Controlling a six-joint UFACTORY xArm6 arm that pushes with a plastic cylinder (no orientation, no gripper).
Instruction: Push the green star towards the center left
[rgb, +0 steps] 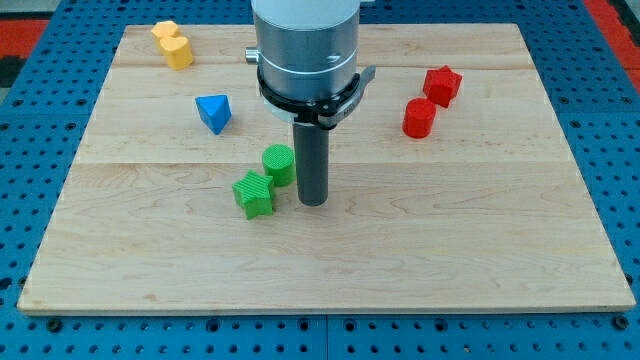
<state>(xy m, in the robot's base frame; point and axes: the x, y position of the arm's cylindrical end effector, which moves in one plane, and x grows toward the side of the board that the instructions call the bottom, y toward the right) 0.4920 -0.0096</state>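
The green star (254, 194) lies on the wooden board (450, 240), a little left of the middle. A green cylinder (279, 164) stands touching it at its upper right. My tip (313, 203) sits just right of both green blocks, a small gap from the star's right side. The rod rises from there into the grey arm body at the view's top.
A blue triangular block (213, 113) lies up-left of the green blocks. Two yellow blocks (173, 44) sit at the board's top left. A red star-like block (441, 85) and a red cylinder (420, 118) sit at the upper right. A blue pegboard surrounds the board.
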